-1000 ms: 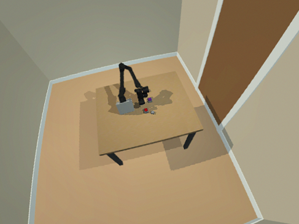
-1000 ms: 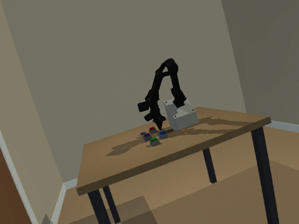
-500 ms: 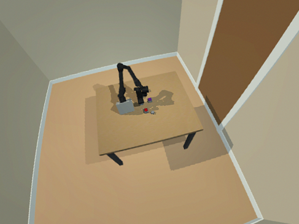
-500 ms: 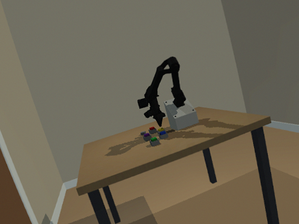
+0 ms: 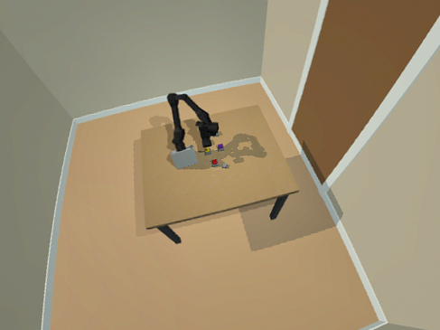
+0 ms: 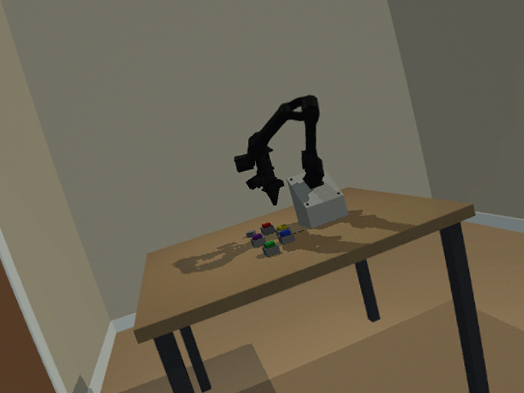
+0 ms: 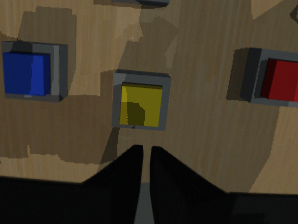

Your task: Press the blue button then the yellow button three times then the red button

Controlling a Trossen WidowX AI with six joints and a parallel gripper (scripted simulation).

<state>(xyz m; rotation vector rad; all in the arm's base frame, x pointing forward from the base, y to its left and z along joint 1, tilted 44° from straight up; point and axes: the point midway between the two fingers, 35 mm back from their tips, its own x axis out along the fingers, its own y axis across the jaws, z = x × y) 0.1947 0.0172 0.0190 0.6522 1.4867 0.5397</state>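
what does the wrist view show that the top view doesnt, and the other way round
Wrist only: the blue button in its grey housing.
Top only: the purple button in its grey housing and the pale grey box-shaped base.
Both: the yellow button in its grey housing, the red button in its grey housing and the wooden table.

Seen from the exterior, a green button (image 6: pixel 269 245) stands near on the wooden table (image 5: pixel 178 204) (image 6: pixel 202 293) (image 7: pixel 200 30). A purple button (image 5: pixel 220 147) (image 6: pixel 257 237) sits farther back to its left, and a small grey block (image 5: pixel 225 165) (image 6: pixel 250 234) lies beyond. Dark legs (image 5: pixel 170 234) (image 6: pixel 465 309) carry the table above a tan floor (image 5: pixel 191 288) (image 6: pixel 321 332). At far left is a brown door (image 5: pixel 357 33) (image 6: pixel 9 324); pale skirting (image 5: pixel 214 88) (image 6: pixel 502 225) edges the plain walls (image 5: pixel 151 34) (image 6: pixel 207 56).
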